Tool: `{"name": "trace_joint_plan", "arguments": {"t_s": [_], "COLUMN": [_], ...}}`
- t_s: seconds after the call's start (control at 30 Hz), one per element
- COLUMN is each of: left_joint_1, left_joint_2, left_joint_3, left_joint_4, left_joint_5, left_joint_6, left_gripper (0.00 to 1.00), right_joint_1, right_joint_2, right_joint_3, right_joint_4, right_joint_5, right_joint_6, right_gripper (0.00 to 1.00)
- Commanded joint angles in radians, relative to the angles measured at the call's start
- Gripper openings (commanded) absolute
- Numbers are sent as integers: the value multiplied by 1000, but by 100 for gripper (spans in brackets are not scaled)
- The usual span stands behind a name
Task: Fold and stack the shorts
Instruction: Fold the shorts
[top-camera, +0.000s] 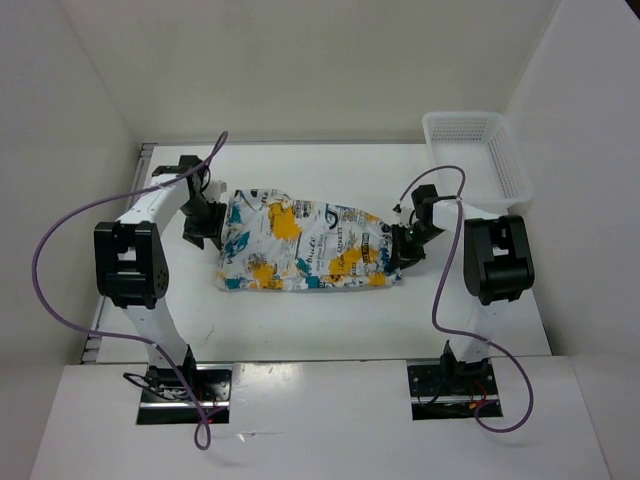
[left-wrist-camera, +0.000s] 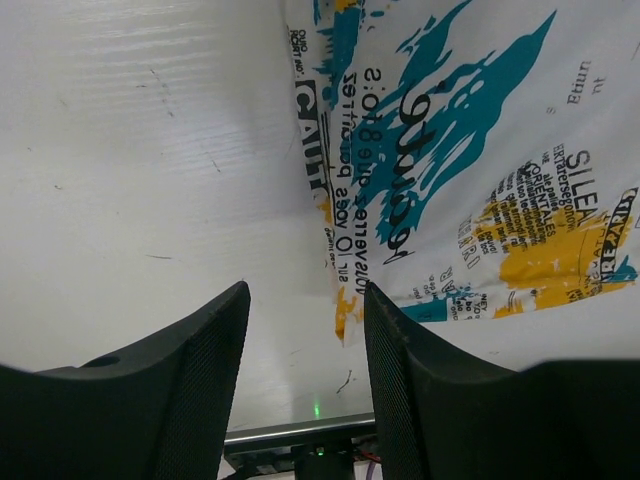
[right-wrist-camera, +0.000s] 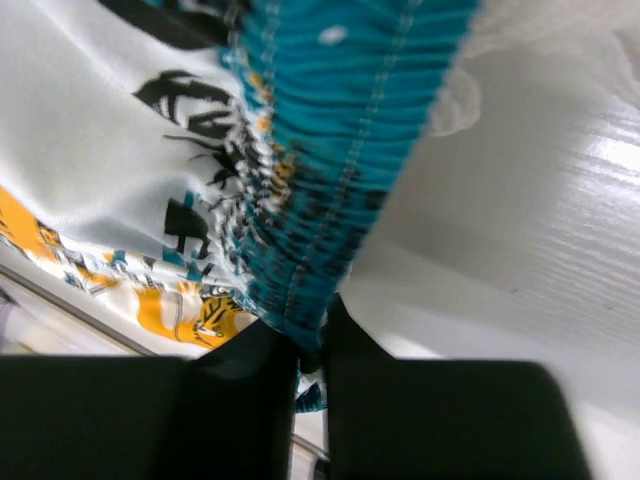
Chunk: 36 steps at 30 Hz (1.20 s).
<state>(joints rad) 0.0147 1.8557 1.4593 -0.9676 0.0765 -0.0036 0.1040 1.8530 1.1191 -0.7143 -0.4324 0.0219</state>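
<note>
While my right gripper (right-wrist-camera: 312, 335) pinches the teal waistband (right-wrist-camera: 340, 150) of the shorts (top-camera: 300, 252), these lie mid-desk; my left gripper (left-wrist-camera: 305, 340) is spread over bare desk (left-wrist-camera: 130, 180) just beside their left end.

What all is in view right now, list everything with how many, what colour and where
shorts: one, white with teal, yellow-orange and black prints, mid-table between the grippers
basket: one, white mesh, far right corner of the table
table: one, white, under everything
cables: two, purple, one looping at each side
left gripper: one, black, open, at the shorts' left edge
right gripper: one, black, shut on the shorts' teal waistband
</note>
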Motion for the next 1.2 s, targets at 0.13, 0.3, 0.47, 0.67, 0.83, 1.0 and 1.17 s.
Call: {"name": "trace_joint_plan", "arguments": {"t_s": [0.13, 0.3, 0.47, 0.67, 0.83, 1.0, 1.17], "left_joint_1": [-64, -157, -206, -114, -94, -94, -85], "left_joint_2": [-13, -4, 158, 335, 404, 441, 476], "left_joint_3": [116, 164, 294, 558, 604, 577, 555], "left_joint_4": [-23, 13, 161, 208, 221, 201, 217], "left_joint_5": [-20, -6, -72, -138, -45, 67, 54], "left_joint_6": [4, 4, 4, 4, 4, 4, 4], "left_gripper": [57, 59, 61, 66, 69, 64, 8], "right_joint_1": [2, 2, 2, -19, -20, -20, -20], "right_joint_2": [18, -6, -28, -72, -81, -81, -61], "right_joint_3": [33, 70, 81, 71, 51, 42, 70], "right_joint_4": [111, 102, 81, 72, 61, 61, 81], "right_joint_5": [52, 11, 20, 11, -3, -3, -3], "right_joint_6": [23, -20, -77, -137, -157, -175, -175], "right_gripper": [0, 0, 0, 0, 0, 0, 0]}}
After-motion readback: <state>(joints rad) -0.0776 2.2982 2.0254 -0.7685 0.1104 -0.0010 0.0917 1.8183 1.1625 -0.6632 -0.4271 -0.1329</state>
